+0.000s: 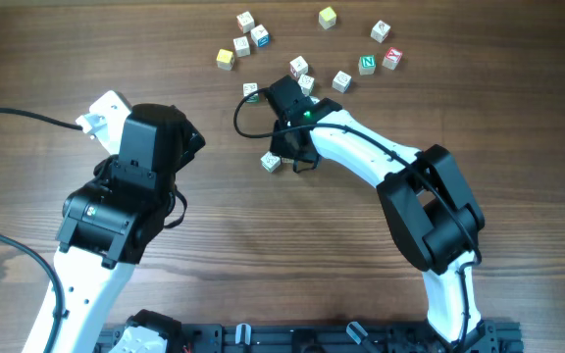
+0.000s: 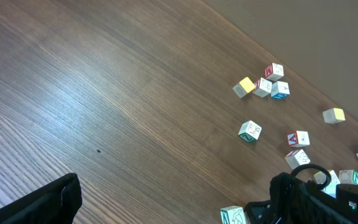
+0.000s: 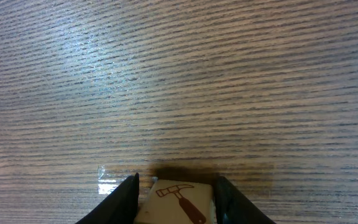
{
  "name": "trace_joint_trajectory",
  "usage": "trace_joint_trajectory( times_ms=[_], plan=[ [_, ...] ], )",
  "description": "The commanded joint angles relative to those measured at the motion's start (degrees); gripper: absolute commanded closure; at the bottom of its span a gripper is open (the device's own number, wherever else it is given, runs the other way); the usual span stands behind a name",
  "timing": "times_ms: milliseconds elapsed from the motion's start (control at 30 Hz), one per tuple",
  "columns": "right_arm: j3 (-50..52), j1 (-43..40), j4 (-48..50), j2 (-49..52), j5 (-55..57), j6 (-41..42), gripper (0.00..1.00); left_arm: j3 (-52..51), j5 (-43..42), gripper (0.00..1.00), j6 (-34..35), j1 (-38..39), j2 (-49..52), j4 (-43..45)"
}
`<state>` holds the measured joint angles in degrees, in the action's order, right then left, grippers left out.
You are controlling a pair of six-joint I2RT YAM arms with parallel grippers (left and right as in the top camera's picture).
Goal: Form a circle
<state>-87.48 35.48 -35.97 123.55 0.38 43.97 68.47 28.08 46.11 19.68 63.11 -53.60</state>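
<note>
**ENTRY 1: circle.** Not made up as a ring. Its pieces lie as loose letter cubes across the far part of the desk (image 1: 165, 39).
- The green N cube (image 1: 367, 65) has a white cube (image 1: 341, 80) just beside it.
- A white pair (image 1: 302, 75) sits close together.
- A yellow cube (image 1: 226, 59) sits further left, among cubes of other colours.

**ENTRY 2: hammer cube (image 3: 176, 202).** Pale, with a brown hammer picture facing up, lying flat on the desk. It sits directly between the right fingers. In the overhead view the black wrist hides it.

**ENTRY 3: right fingers (image 3: 176, 182).**
- State: pointed down at the desk, one on each side of the hammer cube, spread to about the cube's width. I cannot tell whether they press on its faces or stand just off them.
- Judged reason: straddling two opposite faces lets the cube be lifted or set down square, without twisting.

**ENTRY 4: left fingers (image 1: 104, 110).**
- State: spread wide, with nothing in them, held well apart from the cubes, on the left side of the desk.
- Judged reason: parked clear of the working arm, with its camera turned toward the scatter.

**ENTRY 5: position of the pieces relative to the right fingers.**
- The white pair lies just beside the wrist on its far side.
- The green N cube and its white neighbour lie further to the right.
- One green-marked white cube (image 1: 251, 91) lies to the left of the wrist, and another (image 1: 271, 162) on its near side.
- The right wrist view shows only bare desk ahead of the fingers.
</note>
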Motion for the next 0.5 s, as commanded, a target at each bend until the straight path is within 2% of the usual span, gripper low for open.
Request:
trace_joint_trajectory(
  times_ms=[0, 167, 467],
  plan=[
    [0.44, 0.28, 0.07, 1.16, -0.46, 1.25, 0.6, 0.66, 0.96, 0.0, -0.9, -0.48, 0.07, 0.13],
    [0.44, 0.28, 0.09, 1.16, -0.48, 1.25, 0.66, 0.66, 0.96, 0.0, -0.9, -0.48, 0.07, 0.13],
    [0.44, 0.28, -0.31, 1.16, -0.48, 2.8, 0.66, 0.66, 0.96, 0.0, -0.9, -0.48, 0.07, 0.13]
  ],
)
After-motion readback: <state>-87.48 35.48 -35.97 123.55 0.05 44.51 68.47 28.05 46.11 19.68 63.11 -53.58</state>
